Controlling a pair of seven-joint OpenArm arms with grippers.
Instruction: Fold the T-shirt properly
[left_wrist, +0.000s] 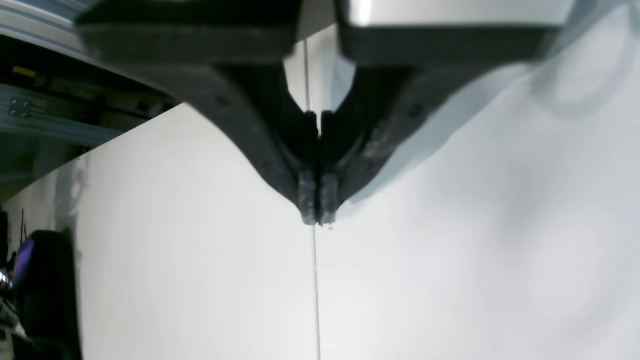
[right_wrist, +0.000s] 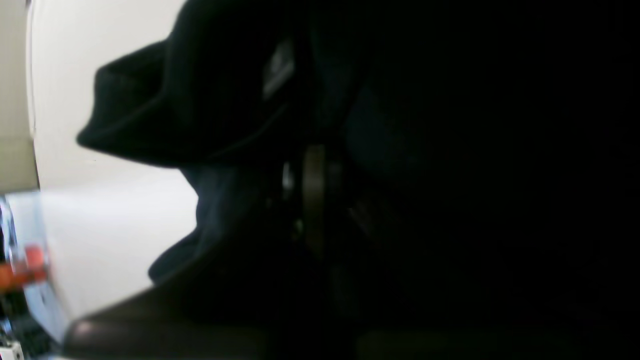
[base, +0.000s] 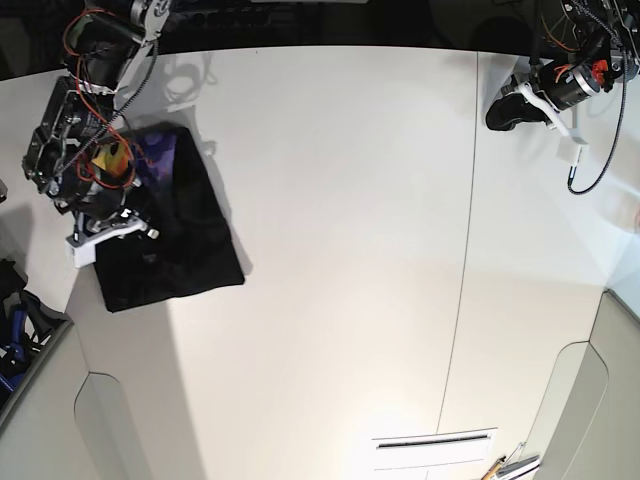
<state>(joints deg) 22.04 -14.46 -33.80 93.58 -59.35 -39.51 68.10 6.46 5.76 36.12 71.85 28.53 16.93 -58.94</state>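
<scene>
The T-shirt (base: 175, 235) lies folded into a dark, roughly rectangular bundle on the white table (base: 350, 250), out at about nine o'clock in the base view, close to the table's left edge. A patch of its orange, yellow and purple print (base: 135, 158) shows at the upper end of the bundle, toward eleven o'clock.

The right hand (base: 125, 215) is raised above the table at the bundle's left side, its arm and red wiring rising above it toward eleven o'clock. In the right wrist view black fabric (right_wrist: 165, 115) fills nearly everything in front of the camera, so whether the closed fingers are gripping the cloth cannot be told.

The left hand (base: 503, 112) sits well apart from the shirt, at about one o'clock near the table's far edge. In the left wrist view the left hand's (left_wrist: 318, 207) two fingers are pressed together with nothing between them, over bare white table (left_wrist: 450, 250) right above a thin seam (left_wrist: 316, 290)
</scene>
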